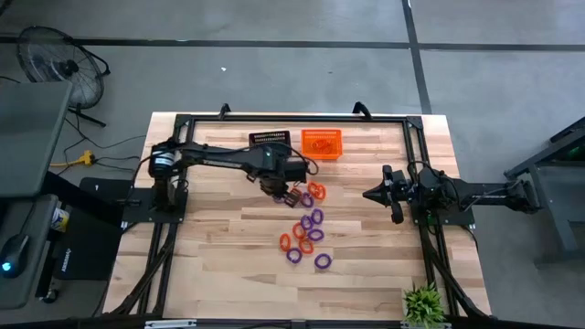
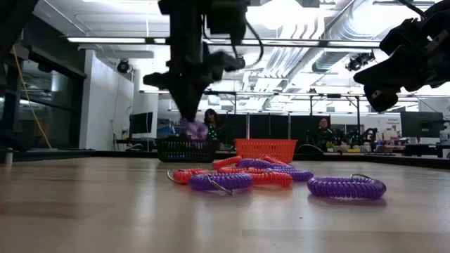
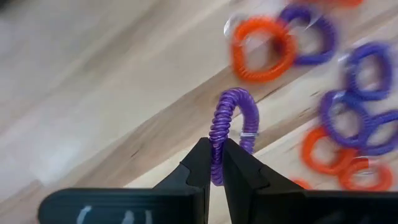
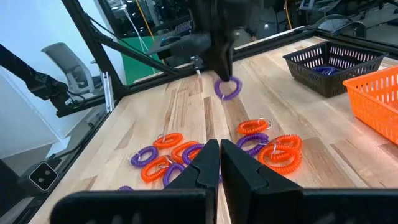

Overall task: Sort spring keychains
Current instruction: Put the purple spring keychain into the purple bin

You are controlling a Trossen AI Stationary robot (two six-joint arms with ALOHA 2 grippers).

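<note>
I'm looking down on a grey floor [image 1: 274,73] w/ dark seam lines crossing it. A black fan [image 1: 52,57] is standing at the far left corner, a yellow cable [image 1: 78,161] trailing near it. A small green plant [image 1: 423,304] is sitting at the table [image 1: 219,247] edge, near right. From table level I'm seeing a big open room: strip lights [image 2: 105,40] glowing overhead, silver ducts [image 2: 351,31] running along the ceiling, a white wall [image 2: 105,105] on the left, monitors [image 2: 420,124] and two seated people [image 2: 322,128] far behind. A grey chair [image 4: 68,68] is showing beyond the table.
</note>
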